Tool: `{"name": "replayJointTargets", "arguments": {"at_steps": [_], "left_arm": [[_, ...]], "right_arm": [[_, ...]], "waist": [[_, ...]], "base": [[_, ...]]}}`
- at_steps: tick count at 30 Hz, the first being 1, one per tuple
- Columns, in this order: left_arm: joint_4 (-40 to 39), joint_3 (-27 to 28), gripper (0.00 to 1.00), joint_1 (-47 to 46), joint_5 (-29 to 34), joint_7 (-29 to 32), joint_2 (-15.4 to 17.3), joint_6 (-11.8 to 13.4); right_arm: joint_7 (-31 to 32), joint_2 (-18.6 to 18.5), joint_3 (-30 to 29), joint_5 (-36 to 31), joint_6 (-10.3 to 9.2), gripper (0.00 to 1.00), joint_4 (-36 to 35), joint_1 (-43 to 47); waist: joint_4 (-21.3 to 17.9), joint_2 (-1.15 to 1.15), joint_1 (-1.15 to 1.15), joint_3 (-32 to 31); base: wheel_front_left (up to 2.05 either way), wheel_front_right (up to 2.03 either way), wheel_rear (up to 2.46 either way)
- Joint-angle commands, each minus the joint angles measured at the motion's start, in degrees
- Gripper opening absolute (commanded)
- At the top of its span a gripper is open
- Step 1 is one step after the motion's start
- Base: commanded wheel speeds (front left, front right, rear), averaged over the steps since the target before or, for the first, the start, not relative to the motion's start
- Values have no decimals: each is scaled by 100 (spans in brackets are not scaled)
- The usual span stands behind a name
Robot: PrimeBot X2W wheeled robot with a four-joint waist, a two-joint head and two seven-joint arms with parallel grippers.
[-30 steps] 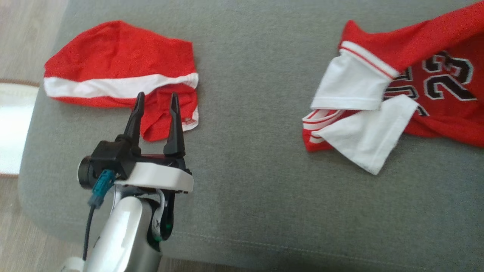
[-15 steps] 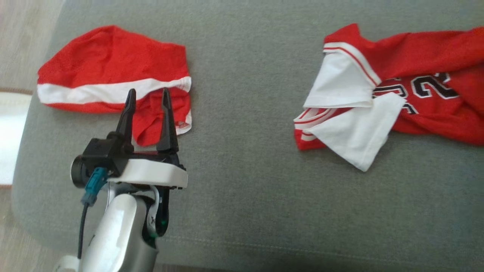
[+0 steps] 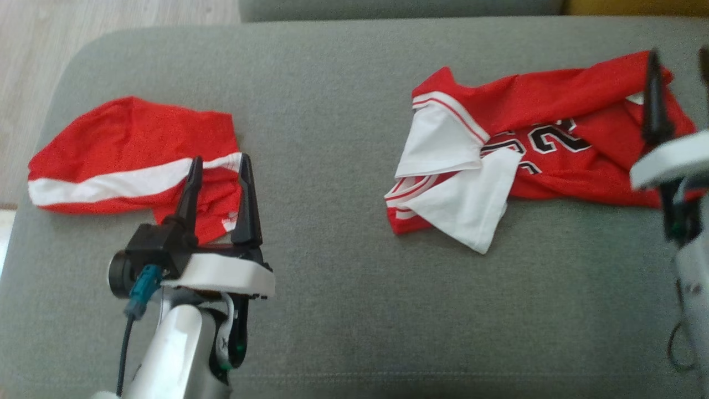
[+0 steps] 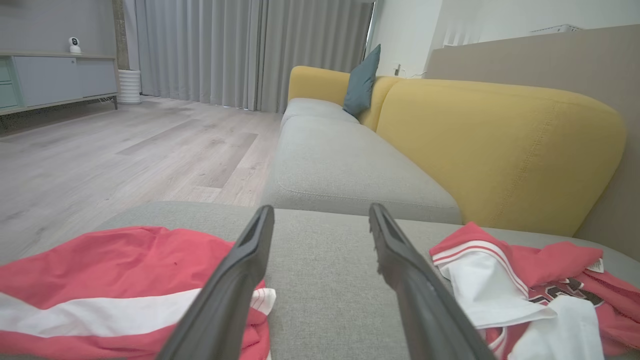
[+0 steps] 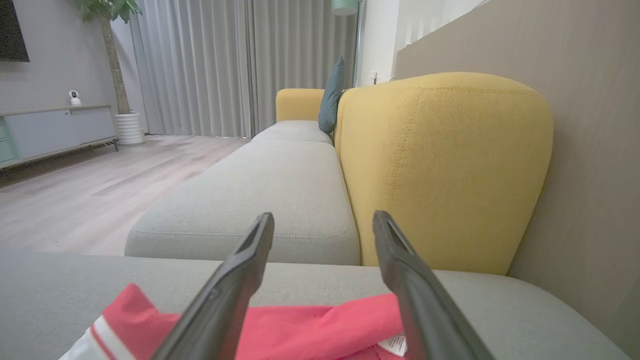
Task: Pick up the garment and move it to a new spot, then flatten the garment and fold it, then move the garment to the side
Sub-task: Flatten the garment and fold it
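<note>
Jersey (image 3: 559, 172) lies under the gaping, empty right hand (image 3: 678, 55); left hand (image 3: 219, 160) gapes empty too.

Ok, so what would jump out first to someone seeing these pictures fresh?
Two bright red garments on the grey cushion: a crumpled jersey with white sleeves at the right, shorts with a white stripe at the left. The open left pincer is poised by the shorts, the open right pincer over the jersey's right end.

Grey cushion (image 3: 343, 310) carries red shorts (image 3: 127, 138) left, crumpled red jersey (image 3: 576, 172) right.
</note>
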Motion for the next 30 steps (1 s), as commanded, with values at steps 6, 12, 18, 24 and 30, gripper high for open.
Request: {"name": "replayJointTargets", "arguments": {"at_steps": [6,12,18,24,30], "left_arm": [[-197,137,100,36,-29,-44,51,58],[-225,74,100,148,-72,-44,51,75],[-226,39,100,117,-64,-44,51,48],[-202,-1,100,63,-66,-44,51,32],[-169,-41,100,29,-69,-44,51,27]], "right_arm": [[-109,470,-103,103,37,100,-1123,1295],[19,1020,-293,-101,37,100,-1778,2197],[306,1236,-8,-94,37,100,-2135,2465],[883,1316,498,567,37,100,-2091,2646],[1276,1362,608,932,37,100,-1782,2582]], "waist": [[-184,0,0,-292],[-250,0,0,-314],[-215,0,0,-244],[-38,0,0,-109],[150,0,0,10]], "base": [[0,0,0],[0,0,0],[0,0,0],[0,0,0],[0,0,0]]}}
